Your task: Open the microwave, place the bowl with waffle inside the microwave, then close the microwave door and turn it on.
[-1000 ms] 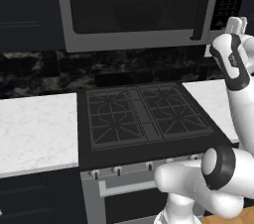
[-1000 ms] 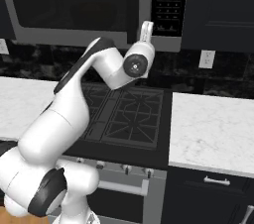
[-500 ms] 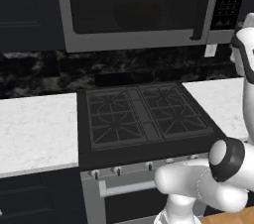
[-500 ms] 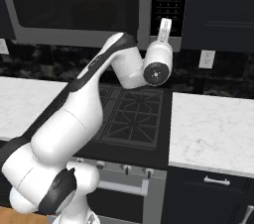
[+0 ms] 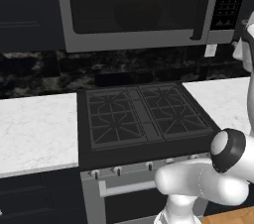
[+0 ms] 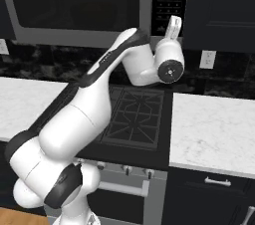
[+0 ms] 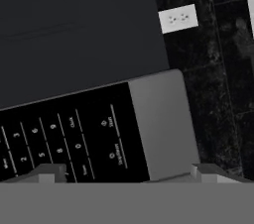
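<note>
The microwave (image 5: pixel 134 7) hangs above the stove with the microwave door (image 6: pixel 74 0) shut; its black bar handle (image 5: pixel 201 10) stands at the door's right end. My gripper (image 6: pixel 173 26) points up at the black button panel (image 6: pixel 169 0), just below and in front of it. In the hand view the gripper (image 7: pixel 128 172) is open, its fingertips (image 7: pixel 47 172) wide apart with nothing between them. The button panel (image 7: pixel 69 134) and the grey frame (image 7: pixel 163 124) lie straight ahead. The bowl and the waffle are out of view.
A black gas stove (image 5: pixel 144 114) sits below, with white marble counters on its left (image 5: pixel 34 129) and right (image 6: pixel 214 129). A wall outlet (image 6: pixel 207 58) is on the dark backsplash right of the microwave. Dark cabinets (image 6: pixel 219 5) flank the microwave.
The arm has swung to the right, carrying the hand from the door's right end to the button panel. The jaws stayed open.
</note>
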